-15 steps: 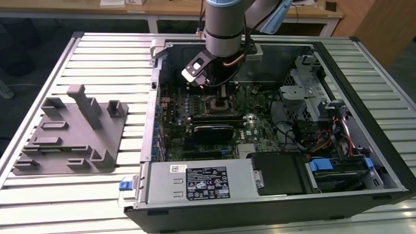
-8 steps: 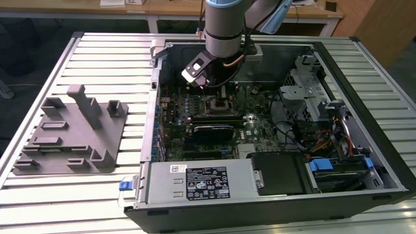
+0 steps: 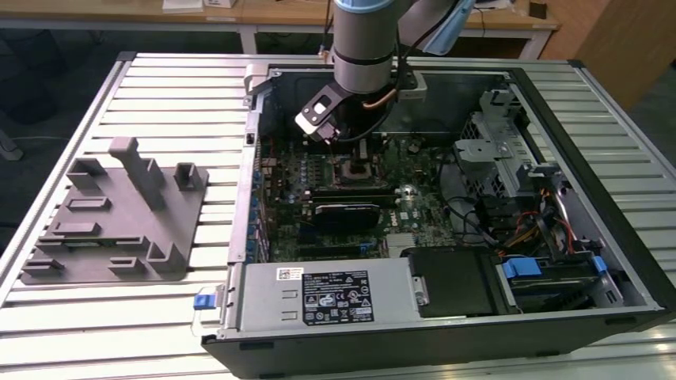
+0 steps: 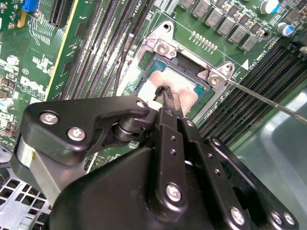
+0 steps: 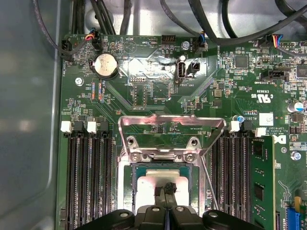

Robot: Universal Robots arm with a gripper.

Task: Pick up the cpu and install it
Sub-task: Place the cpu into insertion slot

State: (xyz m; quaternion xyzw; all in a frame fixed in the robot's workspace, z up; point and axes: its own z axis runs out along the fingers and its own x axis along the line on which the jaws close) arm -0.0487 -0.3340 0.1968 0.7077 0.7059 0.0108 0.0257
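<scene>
We are looking down into an open computer case (image 3: 623, 261) that is lying on a slatted table (image 3: 180, 87), and the arm (image 3: 365, 39) is reaching into it over the green board (image 3: 412, 198). A grey tray (image 3: 106, 222) is sitting on the table toward the exterior view's left, well apart from the case.

In both wrist views we are seeing the claw (image 4: 165, 93) (image 5: 168, 188) hanging right over the socket. Its two black fingers (image 4: 169, 103) are pressing together with no gap between them, and we are seeing nothing caught between them. Their tip is meeting, or just about meeting, the top of the cpu (image 4: 180, 81) (image 5: 148, 184); we cannot tell whether it is truly touching.

The cpu is lying flat inside the socket, silvery side up, with its darker rim showing around it. The metal frame (image 5: 170, 120) of the socket is standing swung back, away from the chip, and the thin wire lever (image 4: 259, 98) is sticking out beside it. Long black memory slots (image 5: 91, 177) are running along both sides of the socket, and a round coin battery (image 5: 105, 64) is sitting on the board beyond the frame.
</scene>
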